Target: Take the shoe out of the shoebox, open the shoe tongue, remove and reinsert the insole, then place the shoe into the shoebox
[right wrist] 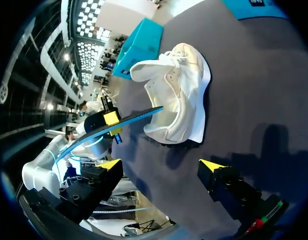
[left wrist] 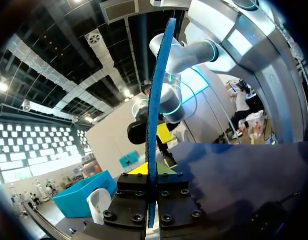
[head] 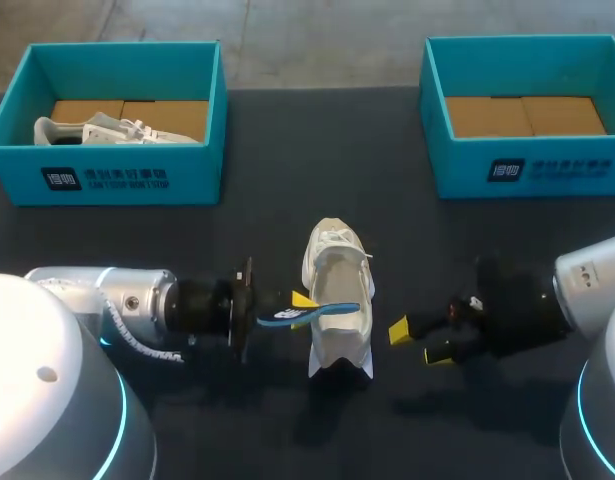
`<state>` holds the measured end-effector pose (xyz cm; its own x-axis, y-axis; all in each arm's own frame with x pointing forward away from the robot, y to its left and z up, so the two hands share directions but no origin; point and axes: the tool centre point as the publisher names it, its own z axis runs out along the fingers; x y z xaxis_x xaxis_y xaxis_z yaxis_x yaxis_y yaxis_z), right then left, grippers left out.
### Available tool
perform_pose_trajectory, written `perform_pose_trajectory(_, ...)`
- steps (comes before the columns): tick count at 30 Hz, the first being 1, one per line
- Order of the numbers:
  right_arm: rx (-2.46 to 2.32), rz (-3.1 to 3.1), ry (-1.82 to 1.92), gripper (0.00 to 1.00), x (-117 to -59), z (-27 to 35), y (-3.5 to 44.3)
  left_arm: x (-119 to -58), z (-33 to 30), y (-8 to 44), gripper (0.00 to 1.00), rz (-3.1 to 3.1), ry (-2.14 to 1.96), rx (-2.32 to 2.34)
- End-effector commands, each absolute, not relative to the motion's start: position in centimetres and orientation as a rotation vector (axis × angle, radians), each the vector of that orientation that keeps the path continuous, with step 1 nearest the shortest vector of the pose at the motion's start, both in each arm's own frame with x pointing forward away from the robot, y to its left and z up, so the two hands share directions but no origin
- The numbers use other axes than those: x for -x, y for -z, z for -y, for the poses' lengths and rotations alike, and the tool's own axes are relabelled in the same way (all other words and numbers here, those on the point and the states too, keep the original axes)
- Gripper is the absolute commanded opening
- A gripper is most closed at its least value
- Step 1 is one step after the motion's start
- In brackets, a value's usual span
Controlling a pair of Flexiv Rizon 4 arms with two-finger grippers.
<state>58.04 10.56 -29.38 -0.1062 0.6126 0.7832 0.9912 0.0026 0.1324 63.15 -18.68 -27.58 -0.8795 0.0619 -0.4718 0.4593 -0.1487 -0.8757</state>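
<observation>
The shoe (head: 337,300) lies at frame centre on the worktop, outside the upper-right shoebox (head: 527,170). Left pincer (head: 292,310) grips the blue insole (head: 317,312); right pincer (head: 417,342) stands wide. Apparently remaining: reseat insole, box shoe.

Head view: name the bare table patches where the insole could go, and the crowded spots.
Bare: the dark table between the left teal shoebox and right teal shoebox, beyond the white shoe; also the strip in front of each box. Crowded: the middle, where the left gripper with the blue insole and the right gripper flank the shoe.
</observation>
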Motion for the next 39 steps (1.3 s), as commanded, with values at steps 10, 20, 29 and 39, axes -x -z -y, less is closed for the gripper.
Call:
perform_pose_trajectory(10, 1.653, 1.767, 0.95, 1.0, -57.9, -10.7, 29.4, -63.6, 18.1, 27.7, 0.0, -1.854, 2.123, -0.592)
perform_pose_trajectory(20, 1.653, 1.767, 0.95, 1.0, -57.9, -10.7, 29.4, -64.0, 18.8, 28.2, 0.0, -1.859, 2.125, -0.612)
perform_pose_trajectory(29, 1.653, 1.767, 0.95, 1.0, -57.9, -10.7, 29.4, -64.1, 19.3, 28.4, 0.0, -1.833, 2.128, -0.657)
perform_pose_trajectory(39, 1.653, 1.767, 0.95, 1.0, -57.9, -10.7, 29.4, -63.7, 19.7, 28.8, 0.0, -1.83, 2.123, -0.741)
